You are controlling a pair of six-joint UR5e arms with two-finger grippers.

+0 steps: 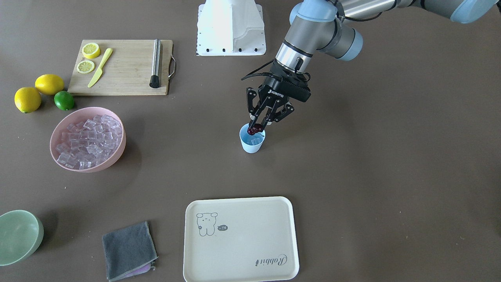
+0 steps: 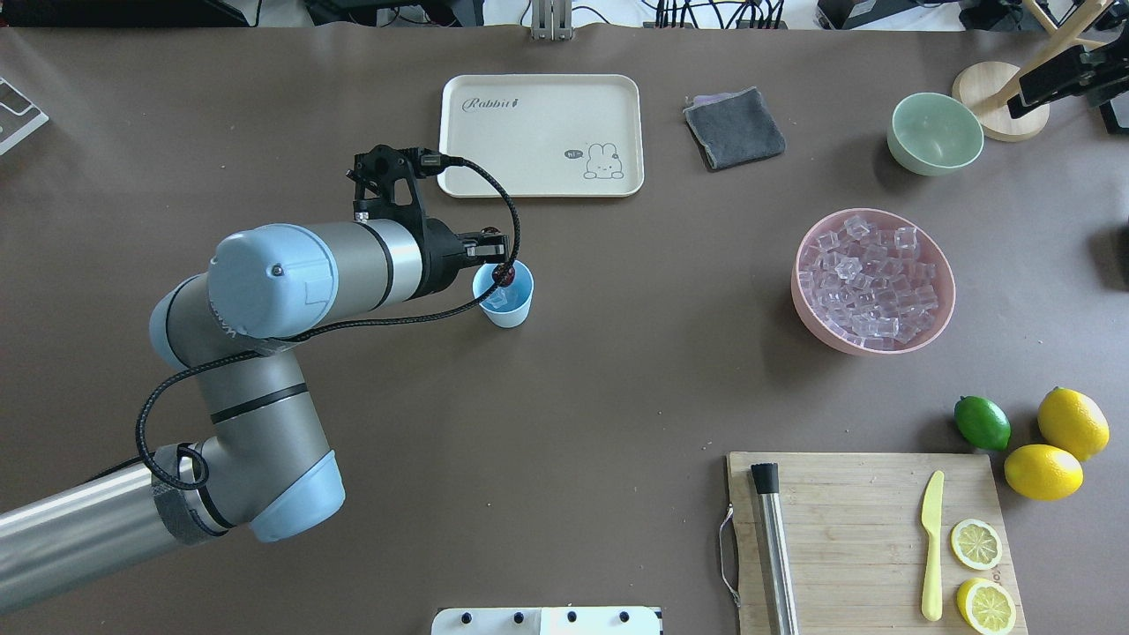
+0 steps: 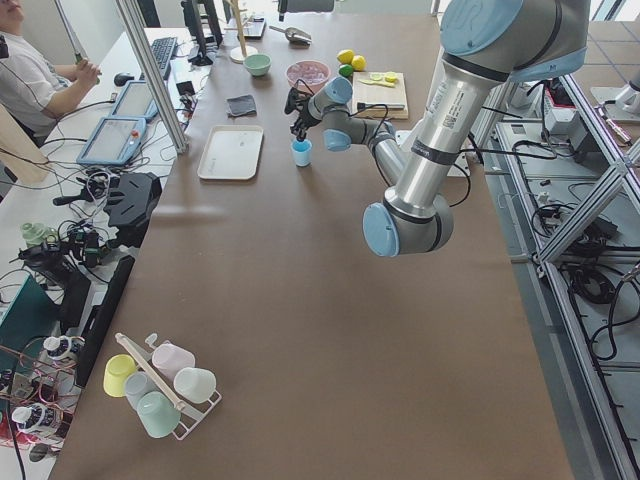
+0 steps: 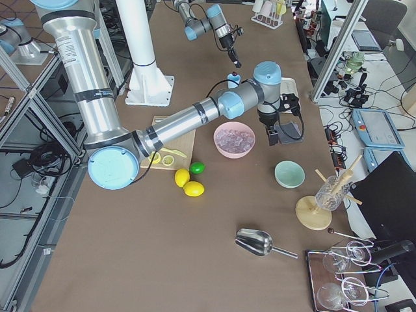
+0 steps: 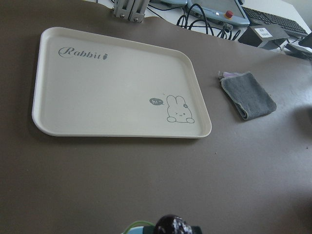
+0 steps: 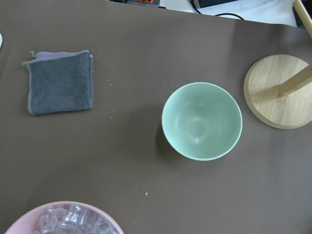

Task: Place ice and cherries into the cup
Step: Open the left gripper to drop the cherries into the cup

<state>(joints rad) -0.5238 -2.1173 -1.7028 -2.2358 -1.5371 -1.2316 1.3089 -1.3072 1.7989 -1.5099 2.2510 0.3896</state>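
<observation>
The pale blue cup [image 1: 251,145] stands mid-table with an ice cube [image 1: 256,140] or two inside. My left gripper [image 1: 258,125] points down just over its rim, shut on the dark red cherries [image 1: 255,129]. The overhead view shows the same cup [image 2: 510,306], cherries [image 2: 504,276] and left gripper [image 2: 501,265]. In the left wrist view the cherries [image 5: 171,225] sit at the bottom edge. More ice [image 1: 88,139] fills the pink bowl [image 1: 113,158]. My right gripper [image 4: 273,133] hangs beside the pink bowl [image 4: 221,146] in the exterior right view; I cannot tell its state.
A cream tray [image 2: 459,132] lies beyond the cup, with a grey cloth [image 2: 734,128] and a pale green bowl [image 2: 935,134] to its right. The cutting board [image 2: 847,538] holds a knife, a muddler and lemon slices. A lime [image 2: 982,422] and two lemons [image 2: 1058,445] lie near it.
</observation>
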